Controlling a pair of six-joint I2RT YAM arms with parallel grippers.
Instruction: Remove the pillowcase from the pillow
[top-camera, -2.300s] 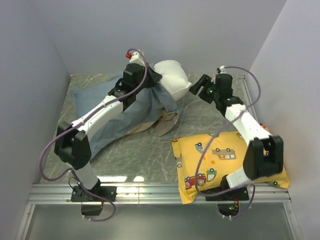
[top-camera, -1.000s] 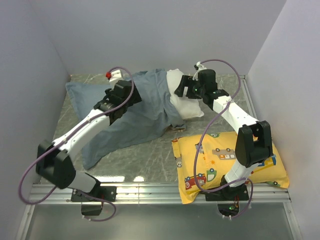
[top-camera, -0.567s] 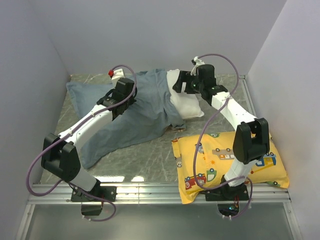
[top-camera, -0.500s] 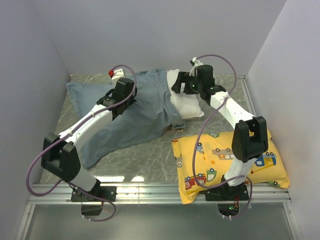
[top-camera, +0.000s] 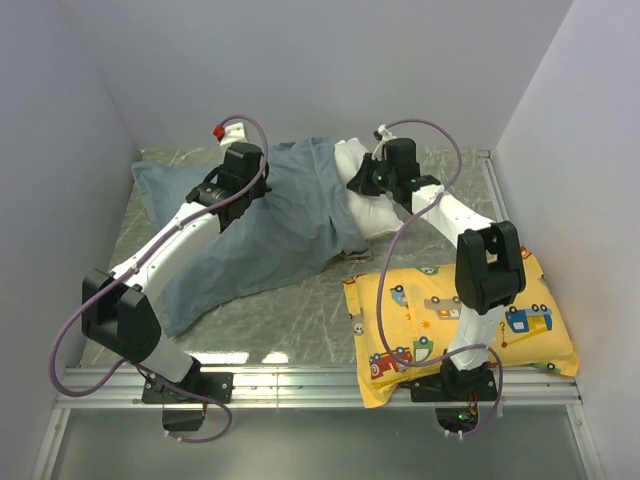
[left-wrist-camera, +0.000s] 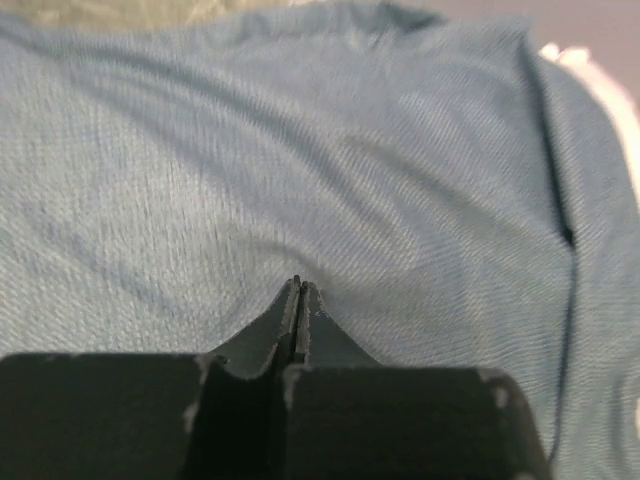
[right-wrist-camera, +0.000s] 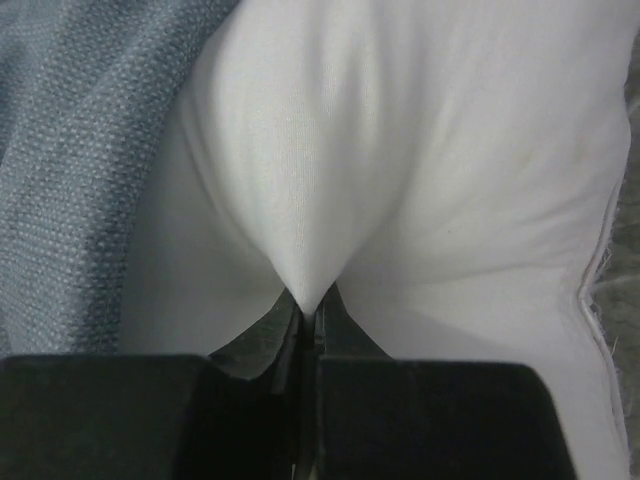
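The blue-grey pillowcase (top-camera: 270, 230) lies spread across the back left and middle of the table, covering the left part of the white pillow (top-camera: 375, 212). My left gripper (top-camera: 230, 187) hovers above the pillowcase (left-wrist-camera: 300, 150). In the left wrist view the left gripper (left-wrist-camera: 299, 285) is shut with its tips above the cloth, holding nothing. My right gripper (top-camera: 366, 183) is at the bare end of the pillow. The right wrist view shows the right gripper (right-wrist-camera: 308, 303) shut on a peak of the white pillow (right-wrist-camera: 400, 150) beside the pillowcase edge (right-wrist-camera: 70, 130).
A yellow pillow with cartoon cars (top-camera: 450, 320) lies at the front right, under the right arm. Grey walls close in the table on the left, back and right. A metal rail (top-camera: 320, 385) runs along the near edge.
Both grippers have shut: the right one on the white pillow, the left one empty above the pillowcase. The right wrist moved slightly left and the left wrist slightly toward the back.
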